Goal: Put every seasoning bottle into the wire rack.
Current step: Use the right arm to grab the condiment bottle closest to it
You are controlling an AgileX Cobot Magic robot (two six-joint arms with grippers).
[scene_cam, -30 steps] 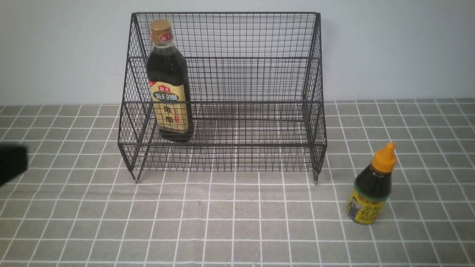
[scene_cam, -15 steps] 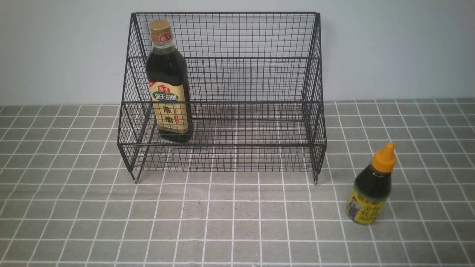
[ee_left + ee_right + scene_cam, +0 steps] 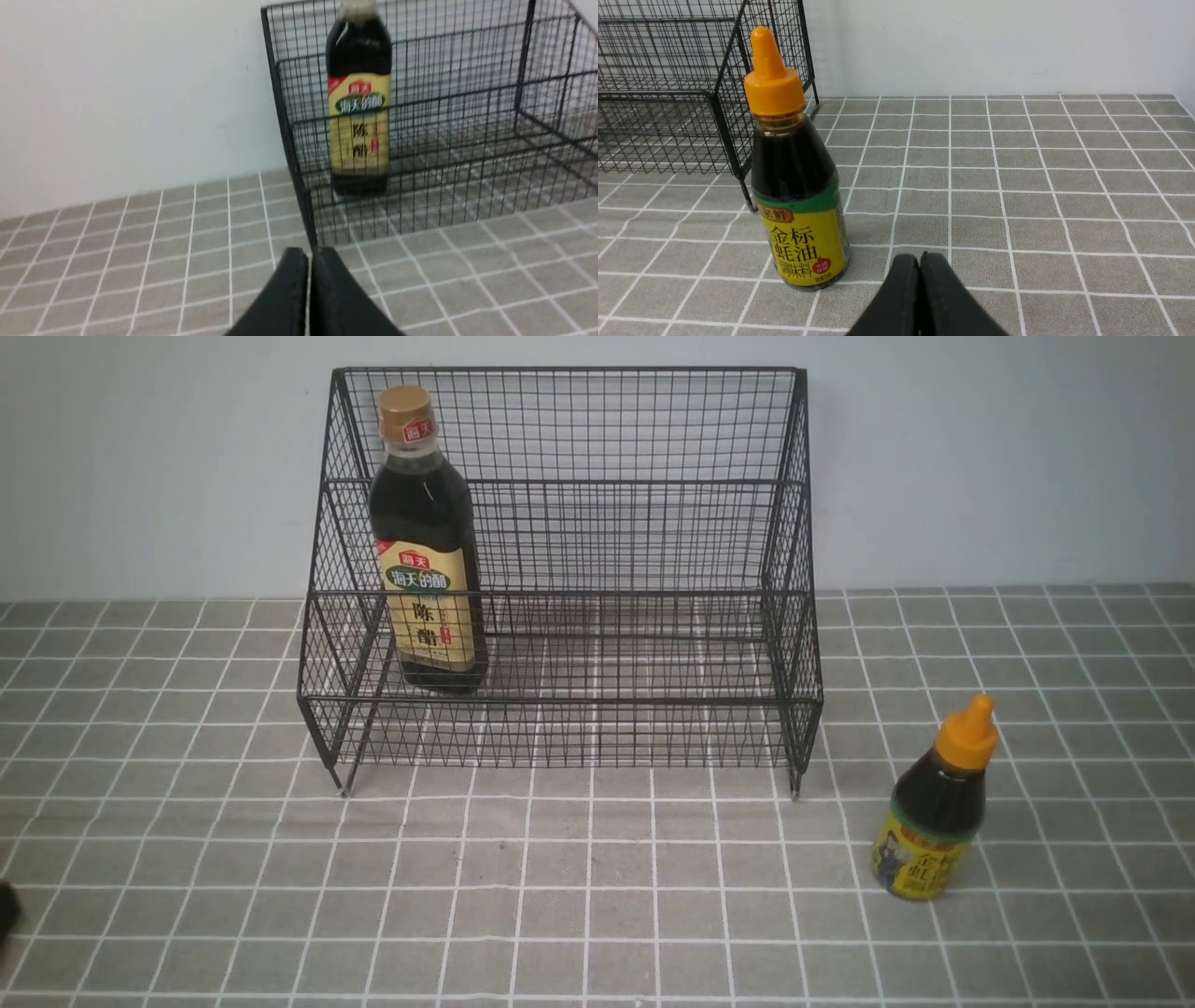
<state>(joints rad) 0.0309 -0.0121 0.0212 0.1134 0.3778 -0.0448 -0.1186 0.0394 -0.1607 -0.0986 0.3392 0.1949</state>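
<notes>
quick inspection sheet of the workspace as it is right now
surface: grey table top with white grid lines, no spills seen
job's things: tall bottle upright in the rack, lower tier, left end; short bottle upright on the table top, outside the rack, off its right front corner and apart from it
clutter: nothing seen
grippers: left tool shut, holding nothing, raised near the rack's left front corner; right tool shut, holding nothing, close by the short bottle, not touching it
cables: nothing seen
surroundings: plain pale wall behind the rack
</notes>
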